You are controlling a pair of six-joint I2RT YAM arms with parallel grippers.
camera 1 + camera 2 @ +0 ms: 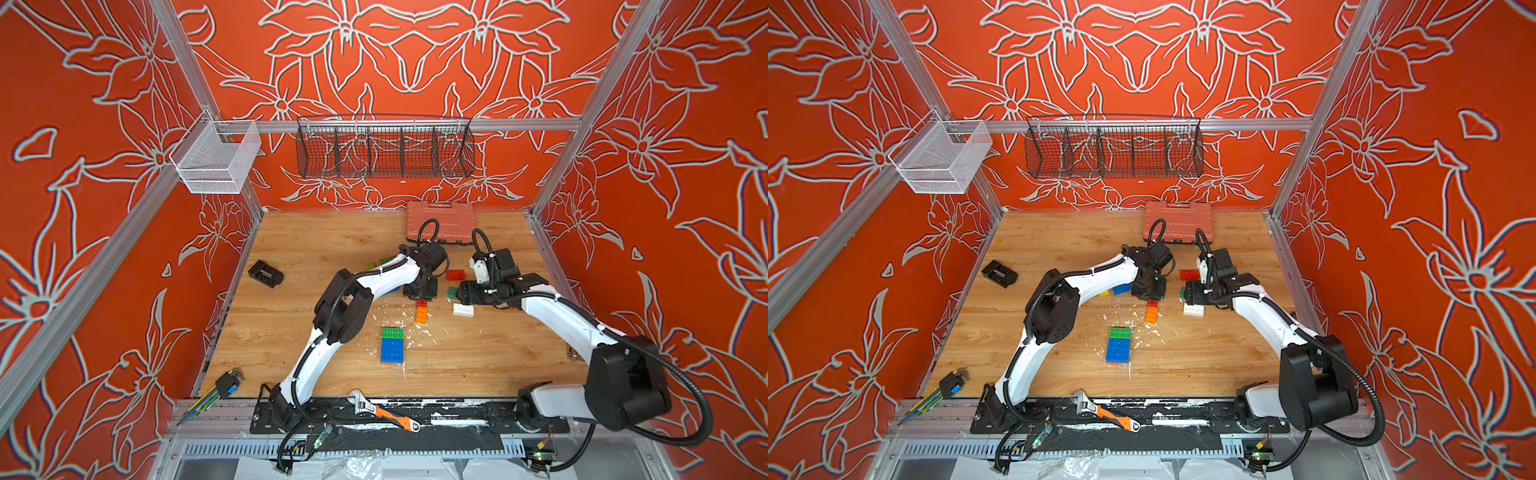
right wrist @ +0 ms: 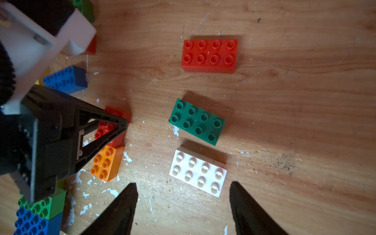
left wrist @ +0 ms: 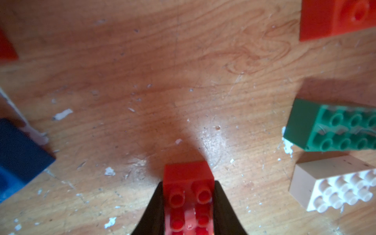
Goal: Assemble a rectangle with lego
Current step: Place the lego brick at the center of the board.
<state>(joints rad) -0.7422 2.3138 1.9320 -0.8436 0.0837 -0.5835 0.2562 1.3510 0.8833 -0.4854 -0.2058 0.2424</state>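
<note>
Our left gripper [image 3: 188,182] is clamped on the small red brick [image 3: 188,171], which sits end-on against the orange brick [image 2: 106,162]. We judge it is bound for the joined green-and-blue slab [image 1: 392,345]. Our right gripper [image 2: 183,184] hangs with its jaws apart over the white brick [image 2: 198,172], seemingly ready to take it.

The left arm [image 1: 1100,276] covers part of a blue brick [image 1: 1122,289]. The right arm [image 1: 1258,307] half hides a green brick [image 1: 1182,293].
</note>
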